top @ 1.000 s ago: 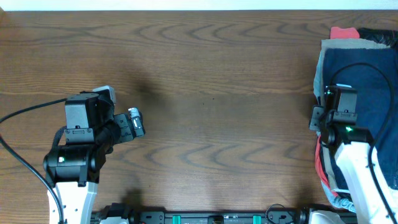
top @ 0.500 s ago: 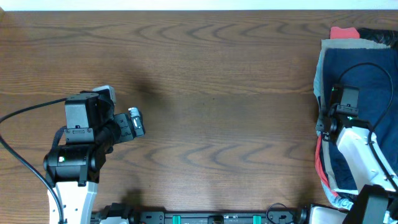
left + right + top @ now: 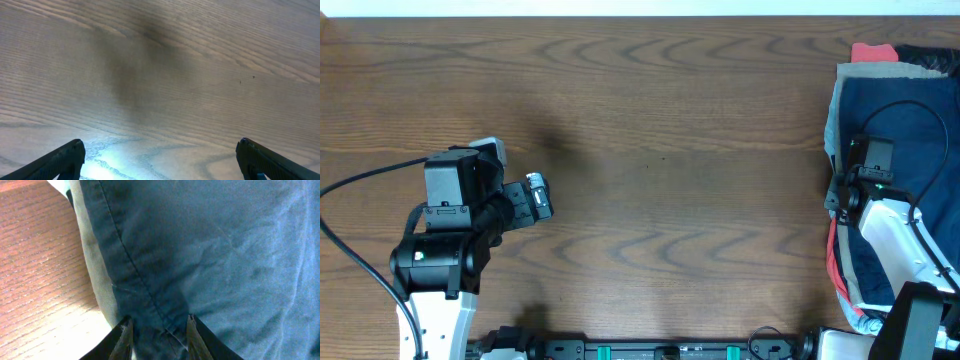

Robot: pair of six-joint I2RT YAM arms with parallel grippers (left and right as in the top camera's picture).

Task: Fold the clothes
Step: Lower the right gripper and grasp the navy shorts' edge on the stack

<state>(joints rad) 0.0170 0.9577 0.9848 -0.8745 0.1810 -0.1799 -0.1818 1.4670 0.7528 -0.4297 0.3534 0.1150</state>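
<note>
The clothes lie in a pile at the table's right edge. Dark navy shorts [image 3: 905, 110] are on top, over a khaki-grey garment [image 3: 831, 125], with a red one [image 3: 873, 52] at the far end and a red edge [image 3: 834, 262] lower down. My right gripper [image 3: 873, 160] is down on the pile's left side. In the right wrist view its fingers [image 3: 157, 336] are closing on a stitched seam of the navy shorts [image 3: 225, 255], next to the khaki-grey edge [image 3: 92, 265]. My left gripper [image 3: 538, 195] is open and empty over bare wood [image 3: 160, 160].
The brown wooden table [image 3: 680, 170] stretches between the two arms. A black cable [image 3: 350, 185] runs from the left arm to the left edge. A dark garment [image 3: 930, 55] shows at the pile's far right corner.
My right gripper has shifted slightly right and farther onto the navy shorts at the pile's left edge. The left arm has not moved.
</note>
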